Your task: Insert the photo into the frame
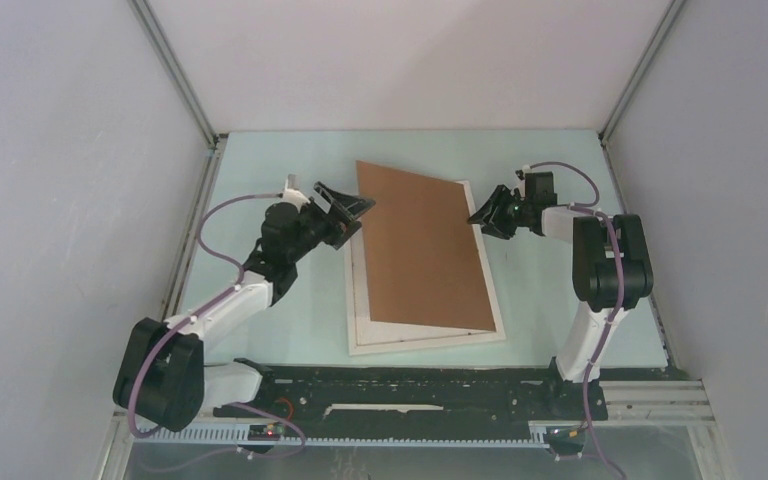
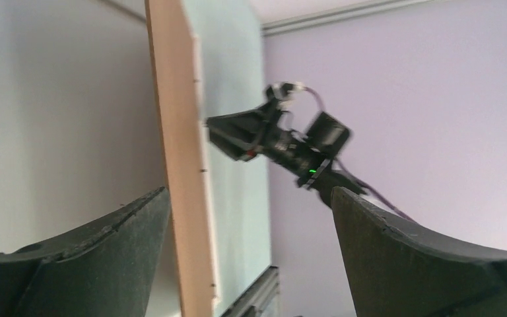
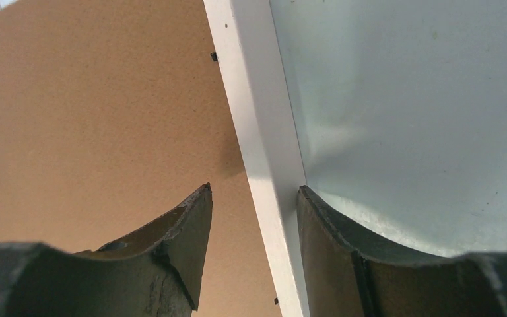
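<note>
The white frame [image 1: 430, 343] lies flat on the pale green table [image 1: 560, 160]. A brown backing board [image 1: 420, 250] is tilted up over it with its left edge raised, its far left corner sticking out past the rim. The photo is hidden. My left gripper [image 1: 358, 208] is open wide at the board's far left edge, and in the left wrist view that edge [image 2: 178, 165] runs between my left gripper's [image 2: 249, 191] jaws. My right gripper [image 1: 478, 215] is at the frame's far right corner. In the right wrist view my right gripper [image 3: 254, 188] is open and straddles the frame's rim [image 3: 251, 99]: one finger rests on its outer side, the other hangs over the board [image 3: 92, 119].
Grey enclosure walls stand close on the left, right and back, with metal posts [image 1: 175, 75] in the far corners. A black rail [image 1: 410, 385] runs along the near edge between the arm bases. My right arm [image 2: 304, 148] shows across the board in the left wrist view.
</note>
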